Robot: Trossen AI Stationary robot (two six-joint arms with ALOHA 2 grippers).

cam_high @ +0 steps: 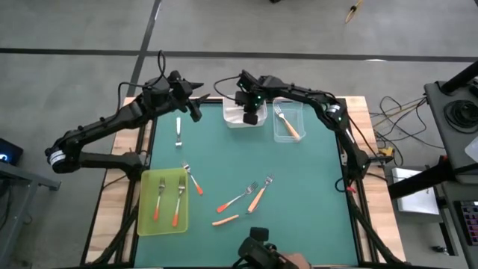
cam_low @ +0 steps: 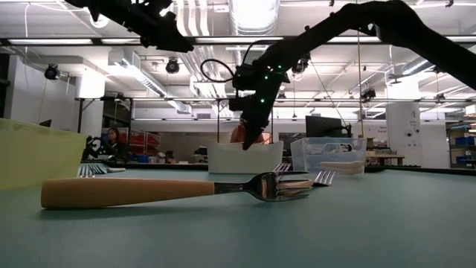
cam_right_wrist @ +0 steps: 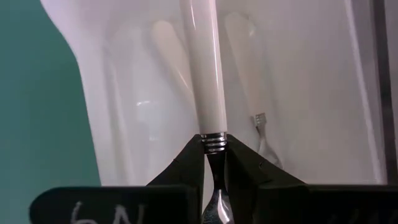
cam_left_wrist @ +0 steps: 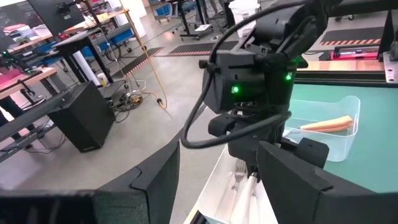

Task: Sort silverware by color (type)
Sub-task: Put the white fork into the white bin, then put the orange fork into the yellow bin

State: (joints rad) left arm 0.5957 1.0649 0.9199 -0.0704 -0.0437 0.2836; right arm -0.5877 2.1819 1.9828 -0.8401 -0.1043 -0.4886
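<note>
My right gripper hangs over the white tray at the table's far edge, shut on a white-handled fork. Two more white forks lie in that tray. My left gripper stands open and raised to the tray's left, holding nothing. Another white fork lies on the mat. A light orange fork lies in the clear tray. Two red-orange forks lie in the yellow-green tray. Several orange-handled forks lie loose mid-table. My right gripper pinches the white fork between its two fingertips at the metal neck, right below the handle's ringed collar. The fingers come slanting down from above. The handle points on ahead of the fingers into the white tray; whether its end touches the tray floor, I cannot tell.
A light orange fork lies close before the low camera. The green mat has free room along its right side. The yellow-green tray stands at the near left. Cables and a dark camera mount sit at the near edge.
</note>
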